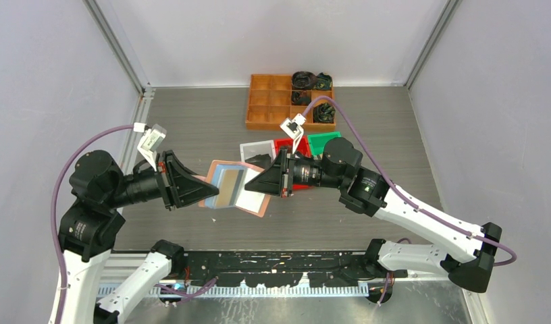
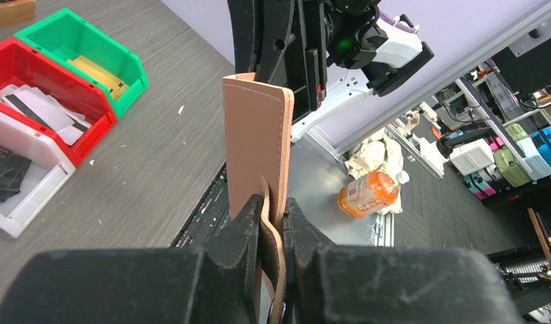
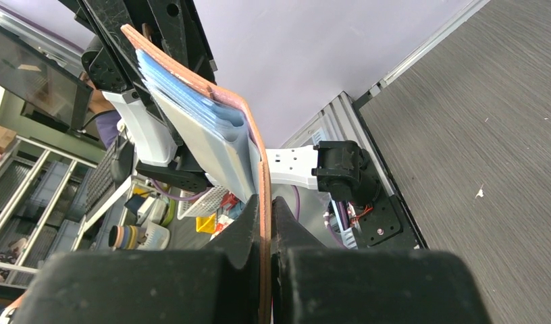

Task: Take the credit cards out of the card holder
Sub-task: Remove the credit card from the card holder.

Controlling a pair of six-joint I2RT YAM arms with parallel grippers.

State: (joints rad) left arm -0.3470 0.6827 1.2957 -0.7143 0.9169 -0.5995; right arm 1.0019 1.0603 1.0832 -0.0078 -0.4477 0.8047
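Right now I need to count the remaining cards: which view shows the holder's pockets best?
Top external: the open holder turns its pockets toward the camera. Right wrist sees the pockets edge-on; left wrist shows only the leather back.

Lab: aluminium frame (image 1: pixel 121 47), equipment shelves (image 3: pixel 30 196)

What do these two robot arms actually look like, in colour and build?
The left arm and right arm match: round black joints and white links. The left gripper and right gripper are two-fingered black wedges. A purple cable runs to each wrist.
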